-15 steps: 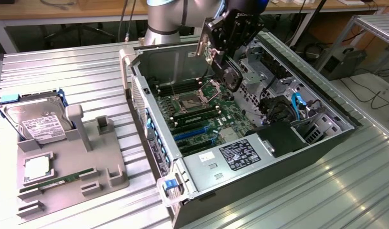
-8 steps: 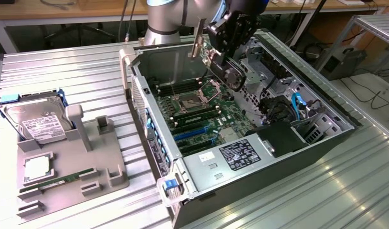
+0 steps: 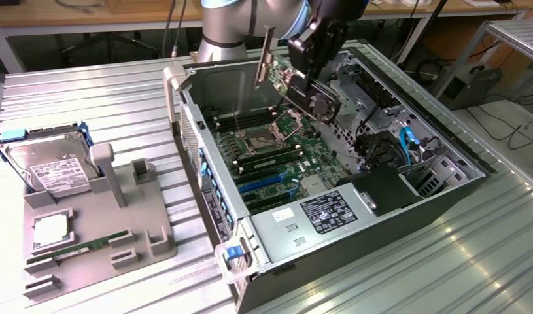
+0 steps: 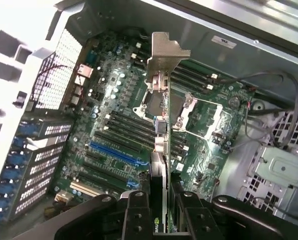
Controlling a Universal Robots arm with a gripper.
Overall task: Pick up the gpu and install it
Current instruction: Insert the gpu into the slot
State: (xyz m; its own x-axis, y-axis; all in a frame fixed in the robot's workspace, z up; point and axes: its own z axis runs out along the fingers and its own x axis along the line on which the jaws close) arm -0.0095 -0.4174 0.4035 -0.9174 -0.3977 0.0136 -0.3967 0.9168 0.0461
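The fingers (image 4: pixel 136 210) are partly closed on the gpu (image 4: pixel 160 220), one pressing each face of the card, which the wrist view shows edge-on. The gpu (image 3: pixel 286 77) hangs from the fingers, above the open case (image 3: pixel 397 209) and clear of the motherboard (image 3: pixel 279 157). Its pale bracket (image 4: pixel 165 52) is at the end farthest from the fingers. On the motherboard beneath the fingers are the cpu socket (image 4: pixel 191 112), black memory slots and blue slots (image 4: pixel 113 152). The gpu is not seated in any of them. Well apart from the fingers, on the tabletop (image 3: pixel 74 91), a grey holder (image 3: pixel 101 219) carries a hard drive (image 3: pixel 46 169) standing on edge, a chip (image 3: pixel 50 230) in a square recess, and a green memory stick (image 3: pixel 77 248) standing on its long edge.
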